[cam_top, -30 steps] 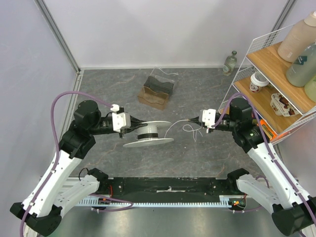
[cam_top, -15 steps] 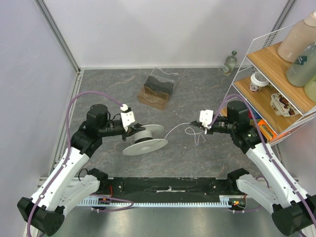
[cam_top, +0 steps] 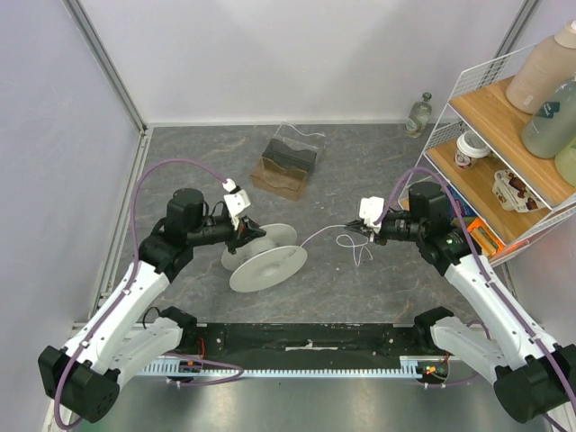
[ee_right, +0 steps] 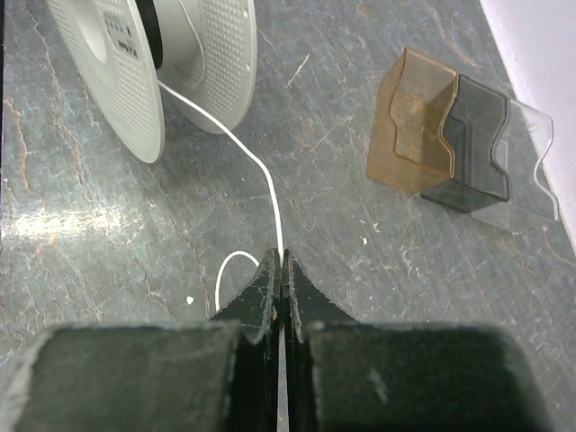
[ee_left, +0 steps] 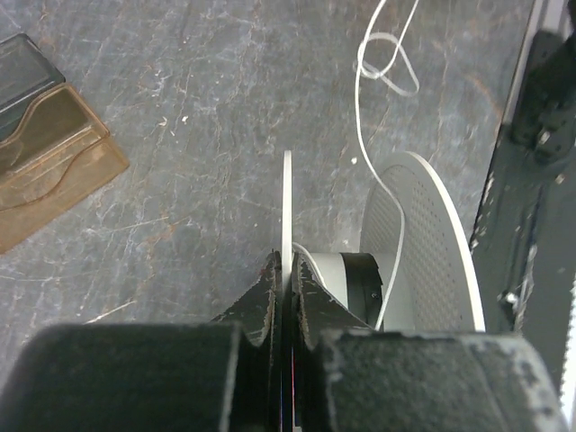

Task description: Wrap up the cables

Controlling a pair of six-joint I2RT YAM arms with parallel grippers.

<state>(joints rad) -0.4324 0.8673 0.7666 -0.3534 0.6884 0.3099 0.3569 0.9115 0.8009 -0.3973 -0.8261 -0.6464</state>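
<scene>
The left gripper (ee_left: 284,274), clenched on the spool's (cam_top: 267,261) rim, has tipped it up — the cable (ee_right: 267,180) runs ahead from the right gripper's (ee_right: 283,270) tight pinch, so winding can go on.

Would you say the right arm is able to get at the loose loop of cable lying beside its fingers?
Probably not as things stand: the loop lies near and uncovered, but the right fingers are shut on the cable leading to the spool.
</scene>
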